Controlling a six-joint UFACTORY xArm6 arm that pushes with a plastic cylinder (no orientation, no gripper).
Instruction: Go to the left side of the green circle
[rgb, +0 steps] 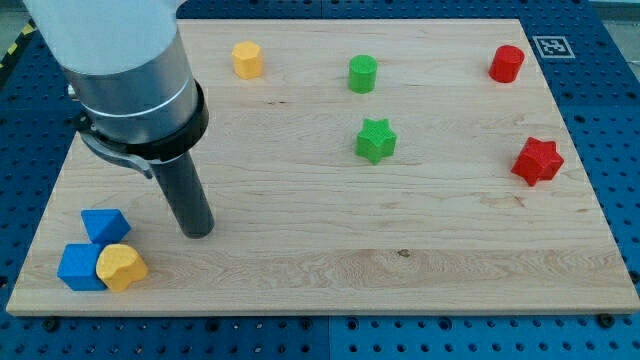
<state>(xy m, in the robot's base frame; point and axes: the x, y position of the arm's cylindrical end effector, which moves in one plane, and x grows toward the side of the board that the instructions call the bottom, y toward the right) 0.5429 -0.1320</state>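
our tip (199, 232) rests on the desk (320, 260) at the view's lower left, just right of a cluster of two blue blocks (104, 226) (80, 267) and a yellow block (121, 267). we carry no pincer, only the rod. the green circle (363, 74) stands near the view's top centre, well apart from our tip, with a green star (376, 140) just below it.

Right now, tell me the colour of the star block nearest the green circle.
Green star, just below the green circle, camera view.
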